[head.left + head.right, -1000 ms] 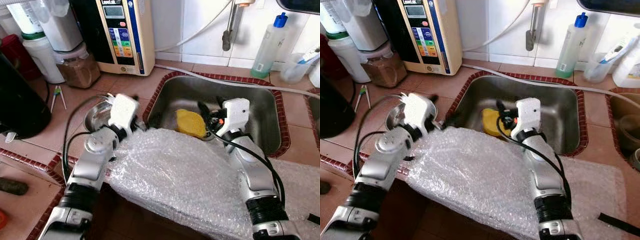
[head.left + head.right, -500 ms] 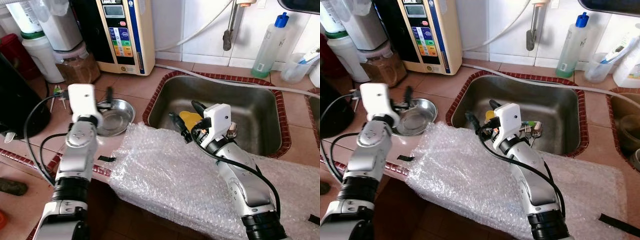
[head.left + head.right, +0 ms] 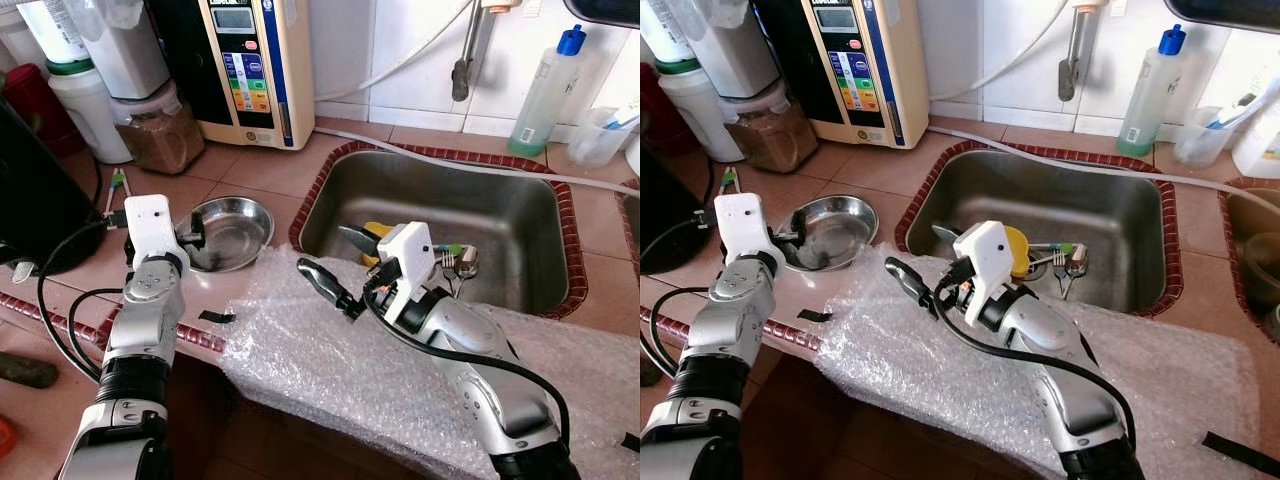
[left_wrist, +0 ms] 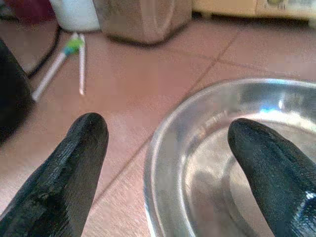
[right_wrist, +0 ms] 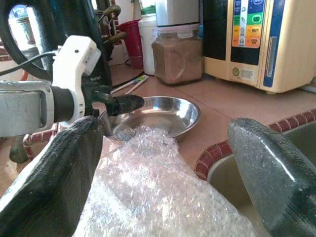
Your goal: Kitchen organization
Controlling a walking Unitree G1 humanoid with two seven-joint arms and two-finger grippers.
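The shiny metal bowl [image 3: 229, 231] sits on the tiled bench [image 3: 265, 170], just left of the sink [image 3: 520, 215], and your left gripper [image 4: 165, 163] is at its near rim with its fingers spread apart, one outside the bowl and one over it, holding nothing. Your right gripper [image 3: 340, 262] hangs over the bubble wrap [image 3: 350, 370] by the sink's front corner, fingers [image 3: 318, 282] wide apart and empty. A yellow sponge [image 3: 1015, 250], a fork and a spoon lie in the sink.

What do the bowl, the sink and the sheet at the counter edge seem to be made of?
The bowl looks like polished steel: bright and mirror-like, with reflections inside. The sink looks like brushed steel: grey and duller, with a soft sheen. The sheet looks like clear plastic bubble wrap: see-through, crinkled and covered in small bubbles.
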